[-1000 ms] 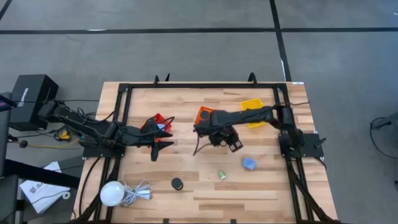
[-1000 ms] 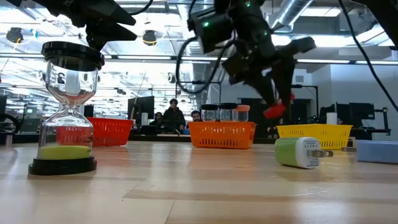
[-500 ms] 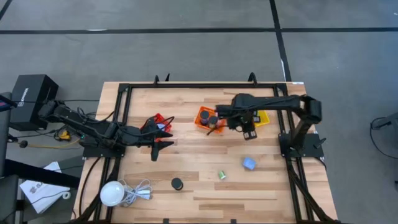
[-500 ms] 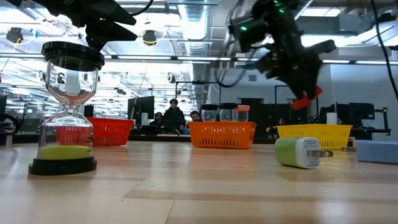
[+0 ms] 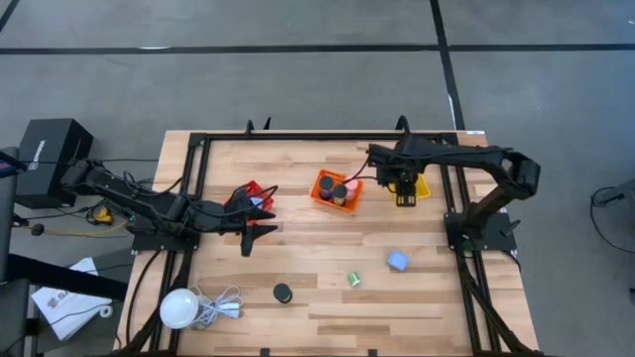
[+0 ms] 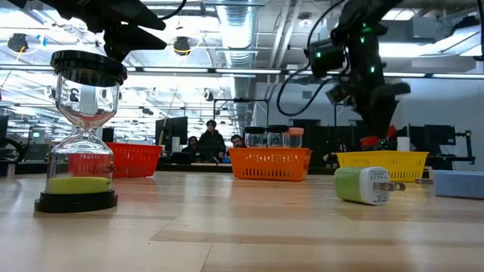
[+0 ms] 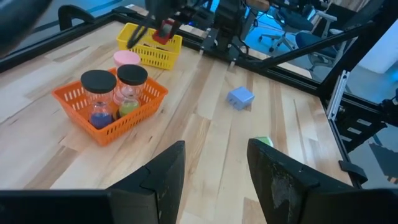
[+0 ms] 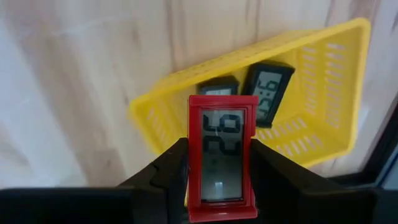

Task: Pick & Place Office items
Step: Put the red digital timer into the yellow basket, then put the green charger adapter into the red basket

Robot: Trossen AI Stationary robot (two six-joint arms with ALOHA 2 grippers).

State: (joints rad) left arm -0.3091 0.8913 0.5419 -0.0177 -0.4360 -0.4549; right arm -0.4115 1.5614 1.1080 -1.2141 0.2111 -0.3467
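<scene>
The right pincer (image 8: 219, 180) hung over the yellow basket (image 8: 323, 93) at about 1 o'clock on the worktop (image 5: 317, 288), its fingers (image 8: 171, 174) clamped on the long sides of a red timer (image 8: 219, 155). The timer's grey screen showed large dark digits that seemed to read "20", though not surely. Inside the basket lay two black timers (image 8: 268, 87) side by side; the clearer one showed digits too tilted to read with confidence.

In the high view the right pincer (image 5: 405, 188) sat above the yellow basket (image 5: 421, 185), with the orange basket (image 5: 335, 192) just beside it toward 12 o'clock. That orange basket (image 7: 112, 112) held sand timers: two with black caps (image 7: 99, 81) and one with a pink cap (image 7: 127, 58).

The left pincer (image 7: 214, 180) waited at 9 o'clock near the red basket (image 5: 252, 194), its fingers partly open and holding nothing.

On the near half of the worktop a blue block (image 5: 398, 261) lay at 4 o'clock, a green plug (image 5: 353, 279) near 6 o'clock, and a black-capped sand timer (image 5: 283, 293) toward 7 o'clock. A white globe (image 5: 179, 308) with its coiled cord sat at 8 o'clock. A dark box (image 5: 52, 149) off the worktop at 9 o'clock bore white lettering too small to read.
</scene>
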